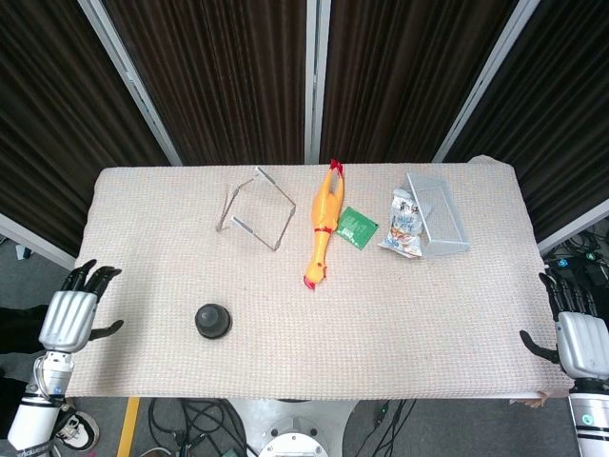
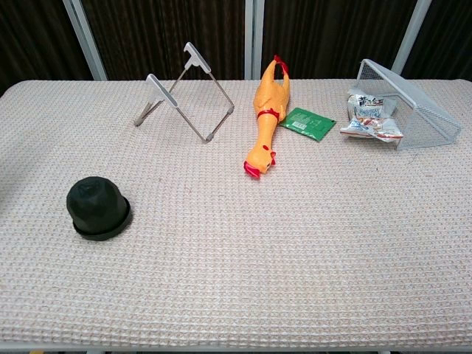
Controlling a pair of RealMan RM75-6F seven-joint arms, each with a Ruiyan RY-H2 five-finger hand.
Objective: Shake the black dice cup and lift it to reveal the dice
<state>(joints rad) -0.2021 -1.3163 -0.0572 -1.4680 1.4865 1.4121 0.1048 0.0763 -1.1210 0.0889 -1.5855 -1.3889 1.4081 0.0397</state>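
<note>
Currently one black dice cup (image 1: 213,321) sits mouth-down on the bench (image 1: 409,324), near its left front. One left robot hand (image 1: 71,315) and one right robot hand (image 1: 578,335) hover off opposite edges, fingers spread, holding nothing.

The black dice cup (image 1: 213,321) (image 2: 98,208) sits mouth-down on the woven table cover, on the near left part of the table. It is a matte, rounded dome resting on a wider, flat black base ring. It stands upright, apart from everything else, with nothing touching it. Whatever is under it stays hidden.
</note>
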